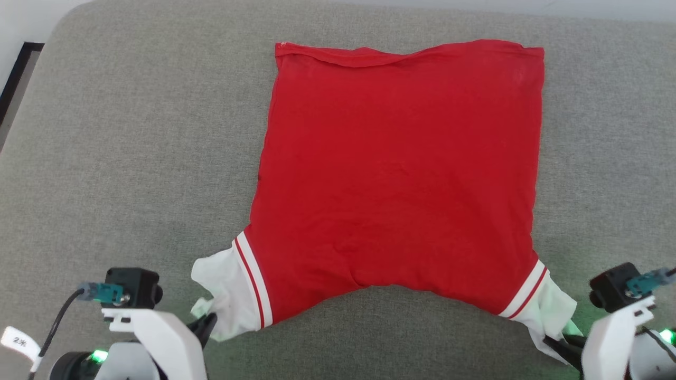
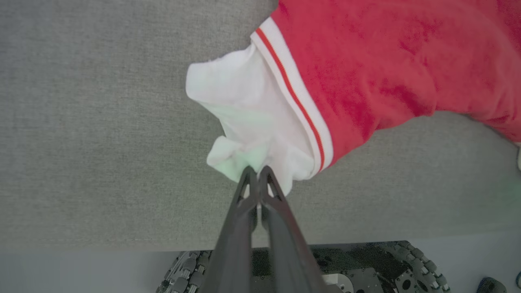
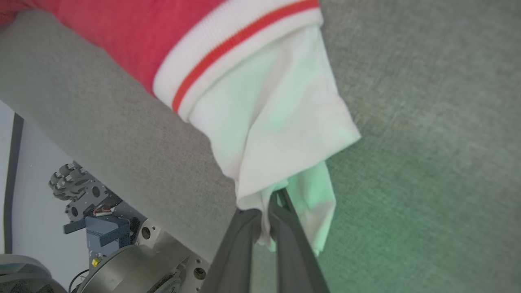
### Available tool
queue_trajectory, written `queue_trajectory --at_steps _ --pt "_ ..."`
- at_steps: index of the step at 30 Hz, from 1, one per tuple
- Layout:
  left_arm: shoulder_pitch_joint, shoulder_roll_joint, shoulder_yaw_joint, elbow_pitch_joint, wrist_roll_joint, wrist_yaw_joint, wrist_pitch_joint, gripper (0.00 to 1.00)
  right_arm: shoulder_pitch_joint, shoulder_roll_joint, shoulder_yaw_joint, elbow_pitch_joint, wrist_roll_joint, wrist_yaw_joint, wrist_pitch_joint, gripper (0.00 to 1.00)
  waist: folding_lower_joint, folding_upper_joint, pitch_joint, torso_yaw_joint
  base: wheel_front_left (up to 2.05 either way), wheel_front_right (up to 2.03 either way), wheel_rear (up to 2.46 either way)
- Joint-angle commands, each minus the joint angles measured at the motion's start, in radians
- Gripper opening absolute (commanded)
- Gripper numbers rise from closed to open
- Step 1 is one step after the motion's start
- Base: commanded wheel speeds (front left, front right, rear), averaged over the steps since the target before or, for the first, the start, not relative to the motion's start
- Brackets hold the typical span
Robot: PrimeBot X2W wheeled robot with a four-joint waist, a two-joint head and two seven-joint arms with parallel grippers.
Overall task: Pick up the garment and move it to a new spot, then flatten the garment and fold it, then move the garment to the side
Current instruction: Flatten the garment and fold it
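Observation:
The garment point(image 1: 401, 174) is a red T-shirt spread flat on the grey padded surface point(image 1: 132, 158), hem at the far side and white sleeves toward me. My left gripper point(image 1: 209, 321) is at the lower left, shut on the crumpled tip of the left white sleeve point(image 2: 252, 118). In the left wrist view its fingertips point(image 2: 257, 171) pinch that cloth. My right gripper point(image 1: 552, 343) at the lower right is shut on the end of the right white sleeve point(image 3: 264, 122), with cloth caught between its fingers point(image 3: 281, 219). Both sleeves are pulled outward from the red body.
The surface's front edge point(image 2: 122, 244) runs just behind both grippers, with my wheeled base point(image 3: 122, 244) below it. A dark frame point(image 1: 16, 74) stands off the far left corner. Bare grey surface lies left and right of the garment.

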Motion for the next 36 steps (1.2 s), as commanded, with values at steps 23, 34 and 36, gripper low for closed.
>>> queue_trajectory --at_steps 23,34,36 --pt "-0.179 -0.167 -0.093 0.169 0.051 -0.162 -0.193 0.00 -0.485 0.123 -0.150 0.122 -0.215 0.000 -0.143 1.00 0.0000 -0.0001 0.089 0.107 0.00 0.00 0.00" --pt "-0.255 -0.242 -0.160 0.220 0.059 -0.218 -0.219 0.00 -0.868 0.020 -0.122 0.589 -0.312 0.000 -0.143 1.00 0.0000 -0.0001 0.155 0.218 0.00 0.00 0.00" --pt "-0.263 -0.253 -0.167 0.226 0.061 -0.224 -0.225 0.00 -0.919 0.004 -0.122 0.657 -0.332 0.000 -0.123 1.00 0.0000 -0.0001 0.168 0.235 0.00 0.00 0.00"
